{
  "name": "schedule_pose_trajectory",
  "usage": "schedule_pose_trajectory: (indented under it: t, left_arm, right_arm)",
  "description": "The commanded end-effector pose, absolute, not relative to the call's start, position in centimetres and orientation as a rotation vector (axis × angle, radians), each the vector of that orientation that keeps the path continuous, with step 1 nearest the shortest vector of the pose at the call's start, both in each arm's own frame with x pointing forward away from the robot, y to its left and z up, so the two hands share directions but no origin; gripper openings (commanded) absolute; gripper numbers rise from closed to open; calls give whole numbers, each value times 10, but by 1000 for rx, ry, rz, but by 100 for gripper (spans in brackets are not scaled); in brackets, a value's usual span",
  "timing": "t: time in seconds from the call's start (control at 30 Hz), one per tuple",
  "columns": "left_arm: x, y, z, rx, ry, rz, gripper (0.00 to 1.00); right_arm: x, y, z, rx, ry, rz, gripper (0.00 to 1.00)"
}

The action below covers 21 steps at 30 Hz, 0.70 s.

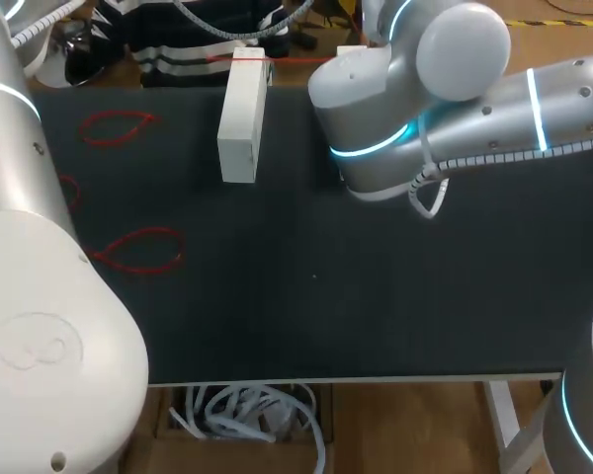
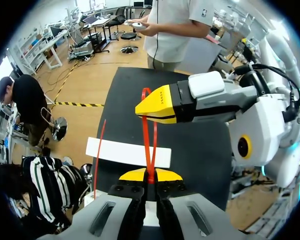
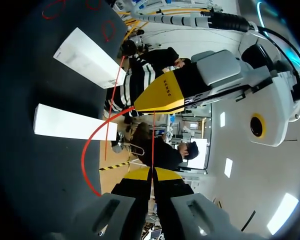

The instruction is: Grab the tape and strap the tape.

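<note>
A thin red tape (image 2: 150, 142) is stretched between my two grippers above the far part of the black table (image 1: 376, 296). In the left wrist view my left gripper (image 2: 150, 176) is shut on one end. The tape rises ahead to my right gripper (image 2: 157, 106), where it folds into a small loop (image 2: 146, 92). In the right wrist view my right gripper (image 3: 152, 174) is shut on the tape (image 3: 153, 142), which runs straight to my left gripper (image 3: 162, 95). A slack length (image 3: 85, 150) curves off to the side. The head view hides both grippers; a strip of tape (image 1: 267, 59) shows at the far edge.
A long white box (image 1: 242, 118) lies on the table under the grippers, and a second white box (image 3: 87, 57) lies beyond it. Three red tape loops (image 1: 119, 126) (image 1: 143, 249) (image 1: 69, 193) lie at the left. My right arm's elbow (image 1: 395, 99) hangs over the far middle.
</note>
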<state>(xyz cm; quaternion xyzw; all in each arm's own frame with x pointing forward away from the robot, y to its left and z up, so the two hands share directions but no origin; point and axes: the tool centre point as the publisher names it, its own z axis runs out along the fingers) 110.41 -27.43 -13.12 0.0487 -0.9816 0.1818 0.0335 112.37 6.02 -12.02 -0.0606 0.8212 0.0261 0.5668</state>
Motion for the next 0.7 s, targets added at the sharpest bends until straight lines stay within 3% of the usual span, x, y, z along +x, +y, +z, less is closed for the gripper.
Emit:
schedule_pose_trajectory:
  t: [0.03,0.7]
  left_arm:
    - [1105,-275,-129,151,-3018,549,0]
    - [1105,-275,-129,151,-3018,549,0]
  right_arm:
    - [1124,60,-119,-140,1947,50,0]
    - [1120,67,-118,-150,1945,46,0]
